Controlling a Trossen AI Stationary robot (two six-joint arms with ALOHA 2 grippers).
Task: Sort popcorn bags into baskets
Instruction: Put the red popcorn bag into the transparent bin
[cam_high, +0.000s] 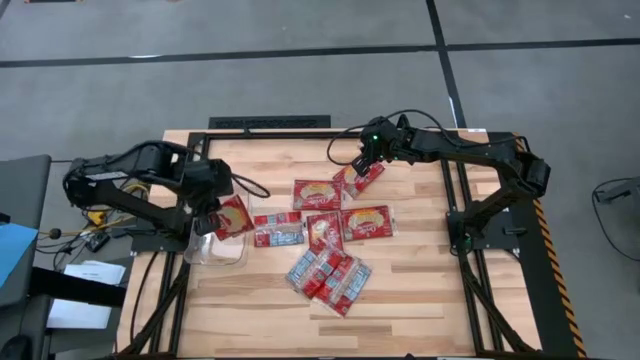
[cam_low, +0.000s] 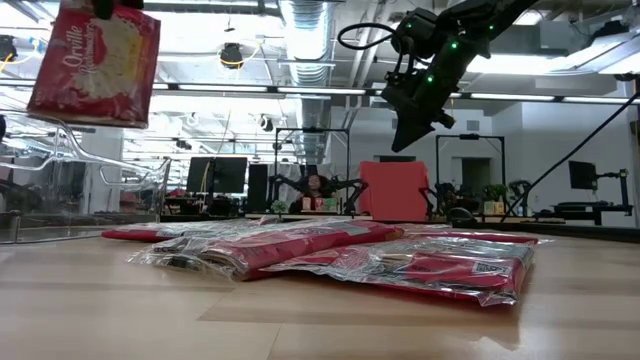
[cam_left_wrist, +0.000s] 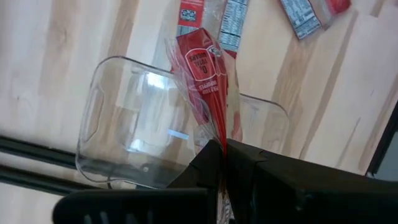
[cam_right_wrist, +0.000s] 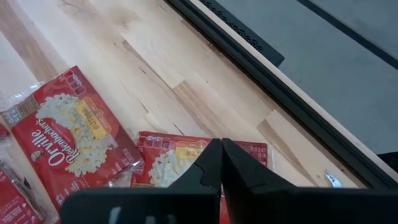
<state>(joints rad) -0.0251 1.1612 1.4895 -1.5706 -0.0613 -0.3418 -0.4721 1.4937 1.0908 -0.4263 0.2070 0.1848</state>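
Observation:
My left gripper (cam_high: 209, 214) is shut on the edge of a red popcorn bag (cam_high: 233, 215), which hangs (cam_left_wrist: 205, 68) over the clear plastic basket (cam_high: 216, 250) at the table's left. The basket's floor (cam_left_wrist: 102, 118) shows bare through the clear plastic. My right gripper (cam_high: 361, 167) hovers above the table's far middle, fingers together with nothing seen between them, over a popcorn bag (cam_right_wrist: 171, 158) lying flat. Another bag (cam_right_wrist: 68, 140) lies beside it. Several more bags (cam_high: 330, 272) are spread over the table's middle.
Black frame rails (cam_high: 270, 124) run along the table's far edge and both sides. Bare wood lies along the near edge (cam_high: 400, 330). Beyond the table, the low view shows a lab room with monitors (cam_low: 215, 175) and a red panel (cam_low: 392, 190).

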